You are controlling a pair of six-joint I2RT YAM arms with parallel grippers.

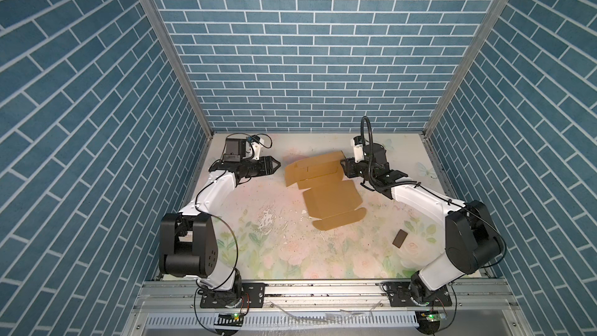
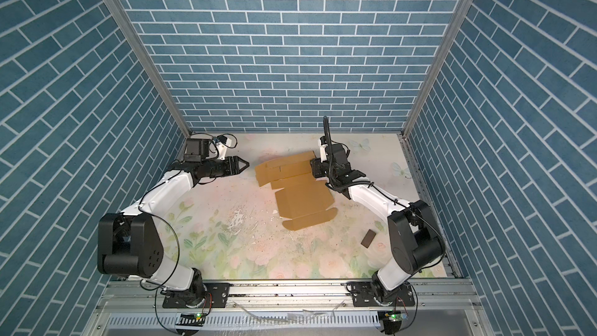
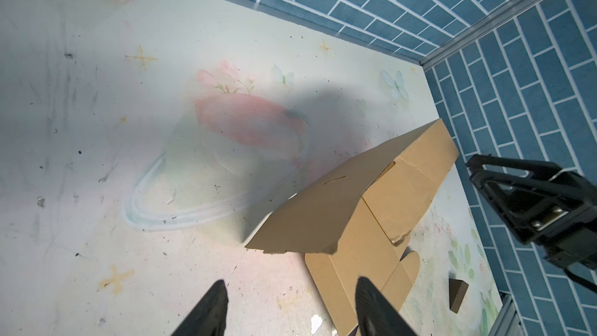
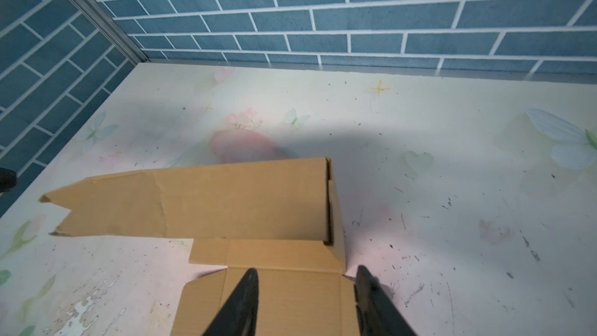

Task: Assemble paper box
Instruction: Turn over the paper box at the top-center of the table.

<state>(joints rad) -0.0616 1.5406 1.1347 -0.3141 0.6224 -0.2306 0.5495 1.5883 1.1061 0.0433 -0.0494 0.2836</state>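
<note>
The paper box [image 1: 326, 189] [image 2: 300, 195] is a tan cardboard sheet lying on the flowered table in both top views. Its far end is folded up into a raised wall [image 4: 206, 198] [image 3: 326, 218], and its near flaps lie flat. My left gripper [image 1: 279, 165] [image 2: 246, 165] [image 3: 290, 282] hangs open just left of the box's far end, touching nothing. My right gripper [image 1: 343, 166] [image 2: 313, 169] [image 4: 307, 269] stands open at the box's far right corner. One of its fingers is over the flat panel and the other is outside the right edge.
A small dark brown chip [image 1: 400, 247] [image 2: 368, 238] [image 3: 457, 292] lies on the table near the right arm's elbow. Blue brick walls [image 1: 310, 59] enclose three sides. A metal rail [image 1: 323, 292] runs along the front edge.
</note>
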